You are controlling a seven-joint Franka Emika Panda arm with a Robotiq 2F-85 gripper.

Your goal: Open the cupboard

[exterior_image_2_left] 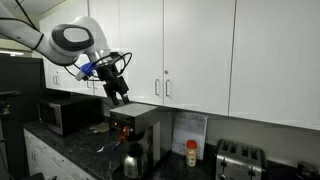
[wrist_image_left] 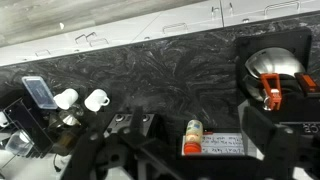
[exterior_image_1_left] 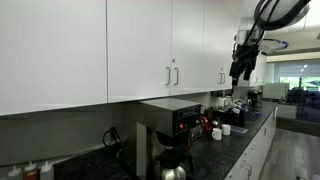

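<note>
The white wall cupboards [exterior_image_1_left: 140,45] [exterior_image_2_left: 195,50] run above the counter, and every door is shut. Slim silver bar handles [exterior_image_1_left: 176,75] [exterior_image_2_left: 158,87] hang near the door edges. I cannot tell which door is the task's cupboard, and its shelves are hidden. My gripper [exterior_image_1_left: 238,68] [exterior_image_2_left: 120,92] hangs in the air in front of the doors' lower edge, beside the handles and touching nothing. In the wrist view its dark fingers [wrist_image_left: 190,160] are spread apart and empty, looking down at the counter.
On the black marbled counter [wrist_image_left: 150,70] stand a coffee machine [exterior_image_2_left: 135,125] [exterior_image_1_left: 165,125], a microwave [exterior_image_2_left: 65,115], a toaster [exterior_image_2_left: 238,158], white mugs [wrist_image_left: 95,100], an orange-capped bottle [wrist_image_left: 192,135] and a steel kettle [wrist_image_left: 272,65].
</note>
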